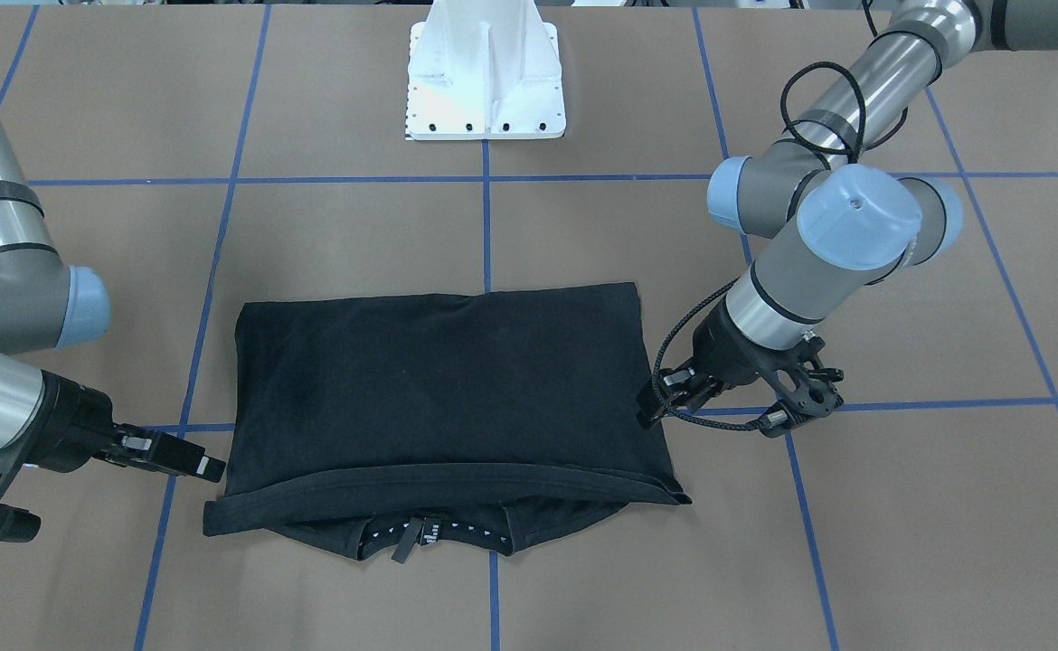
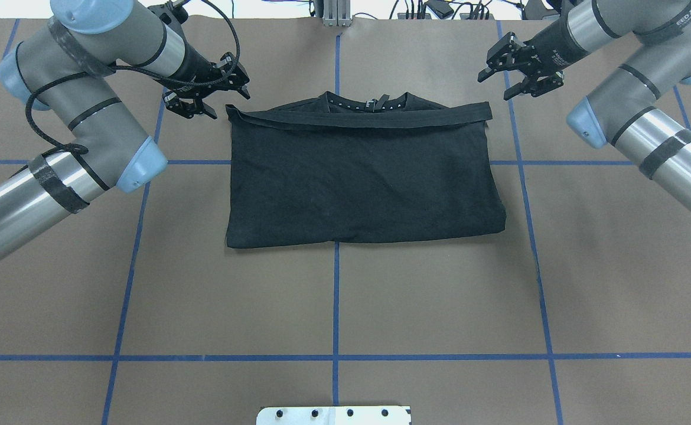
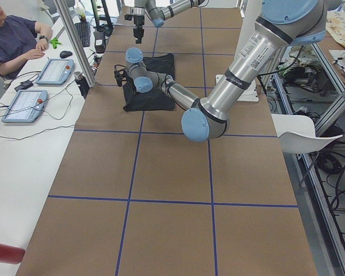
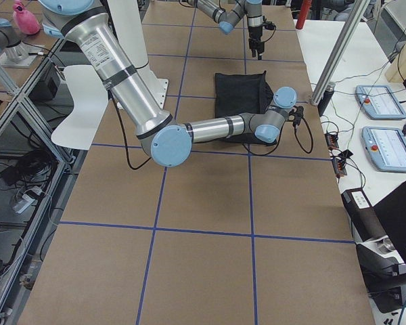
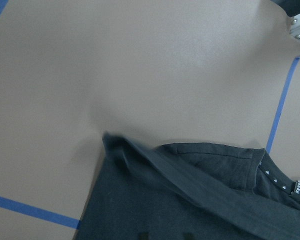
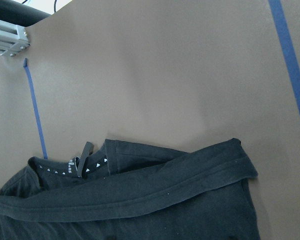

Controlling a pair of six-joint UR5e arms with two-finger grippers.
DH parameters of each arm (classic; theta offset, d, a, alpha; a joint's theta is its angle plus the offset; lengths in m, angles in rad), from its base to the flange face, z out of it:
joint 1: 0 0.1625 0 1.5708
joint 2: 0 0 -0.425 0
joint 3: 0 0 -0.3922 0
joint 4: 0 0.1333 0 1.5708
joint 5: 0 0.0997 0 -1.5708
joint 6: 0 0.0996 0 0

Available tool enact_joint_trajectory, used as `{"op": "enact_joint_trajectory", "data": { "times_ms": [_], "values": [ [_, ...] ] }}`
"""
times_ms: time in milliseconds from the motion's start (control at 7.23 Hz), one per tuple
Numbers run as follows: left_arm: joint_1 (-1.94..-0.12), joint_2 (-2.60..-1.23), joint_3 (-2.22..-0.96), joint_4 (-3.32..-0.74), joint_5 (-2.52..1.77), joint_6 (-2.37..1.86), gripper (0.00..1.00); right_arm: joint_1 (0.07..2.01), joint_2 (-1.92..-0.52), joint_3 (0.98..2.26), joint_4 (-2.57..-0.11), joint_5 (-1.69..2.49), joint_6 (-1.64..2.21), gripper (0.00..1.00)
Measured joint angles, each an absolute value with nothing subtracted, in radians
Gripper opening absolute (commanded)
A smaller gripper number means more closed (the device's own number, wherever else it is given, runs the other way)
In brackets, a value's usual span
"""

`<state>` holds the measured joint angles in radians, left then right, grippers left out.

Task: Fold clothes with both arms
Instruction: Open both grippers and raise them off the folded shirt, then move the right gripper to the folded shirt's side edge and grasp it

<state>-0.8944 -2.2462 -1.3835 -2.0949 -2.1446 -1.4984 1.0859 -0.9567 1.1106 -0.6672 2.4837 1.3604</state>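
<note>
Left jaws and right jaws, both apart, flank the collar end of the folded black fabric T-shirt [image 2: 363, 177] on the brown table [image 2: 440, 295].

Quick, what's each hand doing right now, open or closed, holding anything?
Left hand: open, holding nothing, just off the T-shirt corner.
Right hand: open, holding nothing, clear of the T-shirt.
</note>
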Motion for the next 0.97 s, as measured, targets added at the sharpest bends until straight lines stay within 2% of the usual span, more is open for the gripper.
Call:
{"op": "enact_joint_trajectory", "data": {
  "times_ms": [277, 692, 968],
  "values": [
    [-0.896, -2.247, -1.398, -2.091, -2.144, -1.495, 1.00, 1.082, -0.982, 1.148, -0.671, 2.525, 1.392, 0.99],
    [-0.899, -2.244, -1.439, -2.084, -2.145, -1.497, 1.00, 1.005, -1.150, 1.290, -0.675, 2.563, 1.406, 0.99],
    [-0.900, -2.240, -1.454, -2.082, -2.146, -1.500, 1.00, 0.924, -1.213, 1.315, -0.675, 2.553, 1.407, 0.99]
  ]
}}
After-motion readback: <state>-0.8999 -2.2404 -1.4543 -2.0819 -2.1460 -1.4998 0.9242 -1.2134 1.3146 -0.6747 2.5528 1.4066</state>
